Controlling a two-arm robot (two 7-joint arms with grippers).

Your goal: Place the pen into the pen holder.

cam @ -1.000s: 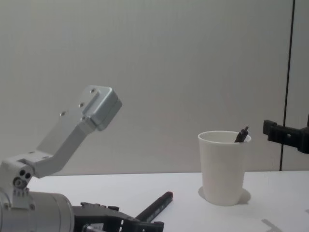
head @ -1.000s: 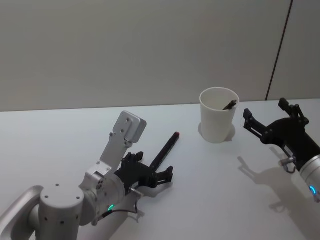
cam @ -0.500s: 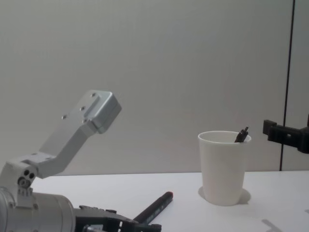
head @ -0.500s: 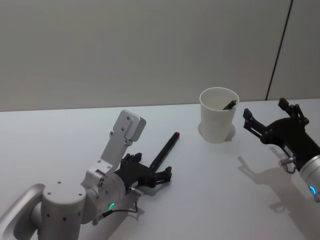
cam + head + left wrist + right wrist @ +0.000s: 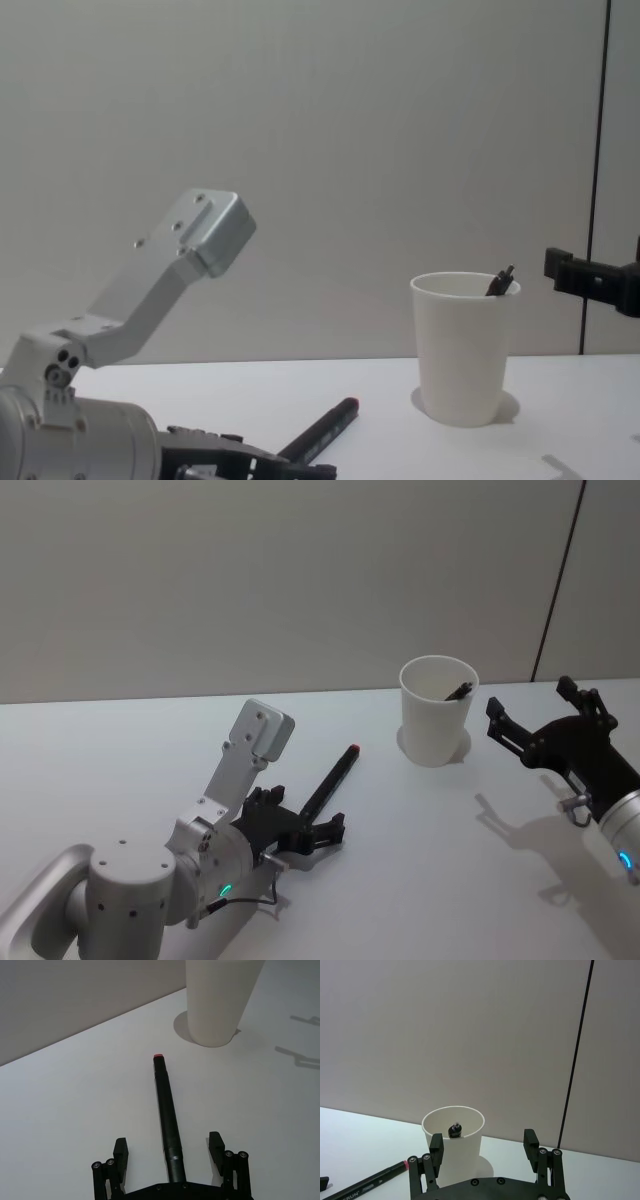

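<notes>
So the pen (image 5: 330,780), a black marker with a red end, is lying flat on the white worktop (image 5: 120,750), well apart from the pen holder (image 5: 437,725) with its red end pointing roughly toward it. From the head view the left pincer (image 5: 306,807) looks like it's just sitting low over the pen's back end. The left wrist view is way more useful here. There the pen (image 5: 166,1115) runs straight up the middle of the left pincer (image 5: 168,1141), both fingers are spread wide, and there's a clear gap on each side, so it's released and not gripping anything. The right pincer (image 5: 530,696) hangs just to the right of the cup, also spread open with nothing in it. Its wrist view looks right down into the holder (image 5: 452,1145), where a second dark pen (image 5: 455,1129) leans on the rim. That view also catches white lettering on the marker's barrel (image 5: 365,1185). From the chest view that second pen's tip (image 5: 500,280) pokes just above the cup rim.
</notes>
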